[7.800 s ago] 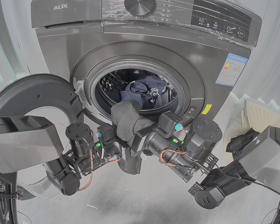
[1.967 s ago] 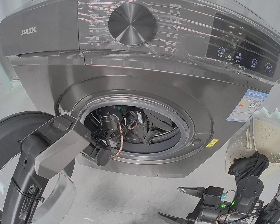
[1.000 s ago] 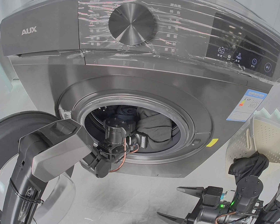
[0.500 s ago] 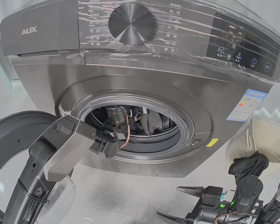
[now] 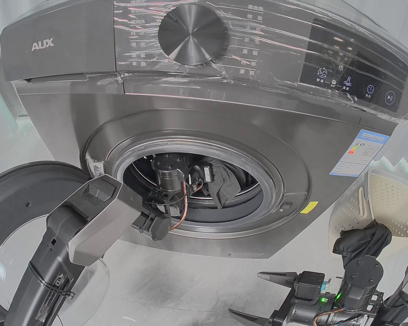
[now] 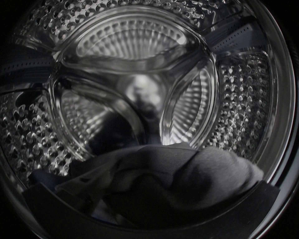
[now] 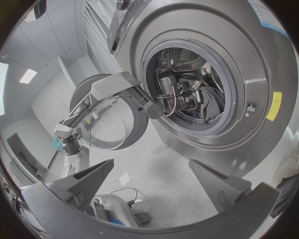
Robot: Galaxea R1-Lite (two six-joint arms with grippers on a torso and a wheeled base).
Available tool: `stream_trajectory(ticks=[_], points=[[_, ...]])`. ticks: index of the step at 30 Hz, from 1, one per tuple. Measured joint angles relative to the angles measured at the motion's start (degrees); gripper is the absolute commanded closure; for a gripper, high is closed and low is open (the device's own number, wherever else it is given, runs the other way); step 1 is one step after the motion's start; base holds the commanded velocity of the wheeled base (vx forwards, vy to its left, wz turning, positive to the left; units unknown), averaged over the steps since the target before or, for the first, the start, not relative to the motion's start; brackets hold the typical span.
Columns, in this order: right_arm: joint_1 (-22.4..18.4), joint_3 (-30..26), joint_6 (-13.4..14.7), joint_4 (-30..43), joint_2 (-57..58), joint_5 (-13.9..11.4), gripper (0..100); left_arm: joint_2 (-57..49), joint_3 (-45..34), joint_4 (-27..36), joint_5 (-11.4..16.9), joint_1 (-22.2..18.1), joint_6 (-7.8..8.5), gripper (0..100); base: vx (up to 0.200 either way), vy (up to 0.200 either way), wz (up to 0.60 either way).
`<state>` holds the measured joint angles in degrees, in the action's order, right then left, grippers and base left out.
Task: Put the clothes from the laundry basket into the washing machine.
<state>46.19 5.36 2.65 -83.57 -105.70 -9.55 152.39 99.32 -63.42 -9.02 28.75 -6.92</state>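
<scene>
L: left end effector [image 5: 207, 174] inside washer [image 5: 207, 119], grip cannot be told, dark cloth [image 5: 224, 184] just beside it at the door rim | R: right end effector [image 5: 245, 294] spread wide, empty, low over floor [image 5: 194, 282] | near it: dark garment [image 5: 363, 244] draped over basket [image 5: 393, 194] | above: blue label [image 5: 359, 153], yellow sticker [image 5: 309, 207] on washer front

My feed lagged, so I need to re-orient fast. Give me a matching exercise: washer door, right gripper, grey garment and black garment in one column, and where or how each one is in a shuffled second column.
Things:
1. washer door
2. right gripper
3. grey garment
4. black garment

Places or states:
A. hanging from the laundry basket
B. swung open on the robot's left
C. in the mouth of the drum
D. open, low over the floor

Pairs: 1-B, 2-D, 3-C, 4-A.
</scene>
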Motion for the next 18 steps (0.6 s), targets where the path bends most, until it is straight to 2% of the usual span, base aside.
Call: stream_trajectory(ticks=[7,14,18], points=[[-0.02,0.04,0.00,0.00,-0.02,0.02,0,-4.94,-14.81,0.41,1.99,1.35,-0.18,0,0.000,0.000,0.00],[-0.13,0.11,0.00,0.00,-0.02,0.07,0,-12.79,-29.37,0.55,5.25,4.68,-0.11,0,0.000,0.000,0.00],[-0.17,0.11,0.00,0.00,-0.02,0.07,0,-16.15,-35.21,0.49,8.07,7.02,0.20,0,0.000,0.000,0.00]])
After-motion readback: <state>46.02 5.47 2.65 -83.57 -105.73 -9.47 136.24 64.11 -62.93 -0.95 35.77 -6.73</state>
